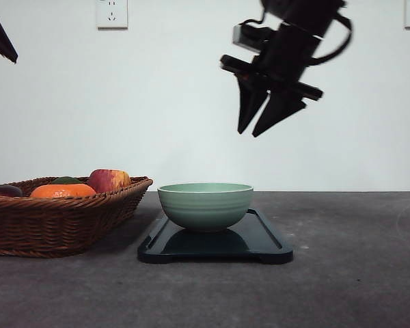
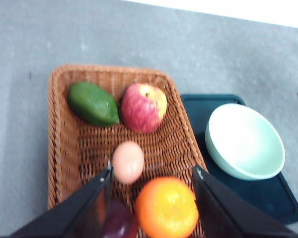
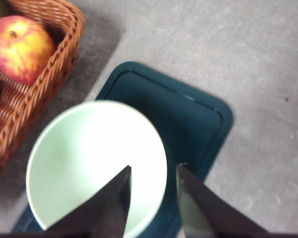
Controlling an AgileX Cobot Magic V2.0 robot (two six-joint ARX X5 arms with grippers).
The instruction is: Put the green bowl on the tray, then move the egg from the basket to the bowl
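The green bowl [image 1: 205,205] stands upright on the black tray [image 1: 266,247] in the middle of the table, and it is empty [image 3: 84,163]. High above the bowl's right side hangs my right gripper [image 1: 249,132], open, with nothing between its fingers [image 3: 154,169]. The egg [image 2: 127,161], pale pink-beige, lies in the brown wicker basket [image 2: 64,148] to the left of the tray. My left gripper [image 2: 153,171] hovers open over the basket, with the egg just inside its left fingertip and apart from it. The bowl [image 2: 244,142] and tray [image 2: 283,198] lie beyond the basket's right wall.
The basket [image 1: 61,219] also holds an orange [image 2: 166,208], a red-yellow apple [image 2: 143,107], a green fruit [image 2: 93,103] and a dark purple fruit [image 2: 118,223]. The orange lies right beside the egg. Grey tabletop stretches to the right of the tray [image 1: 355,260].
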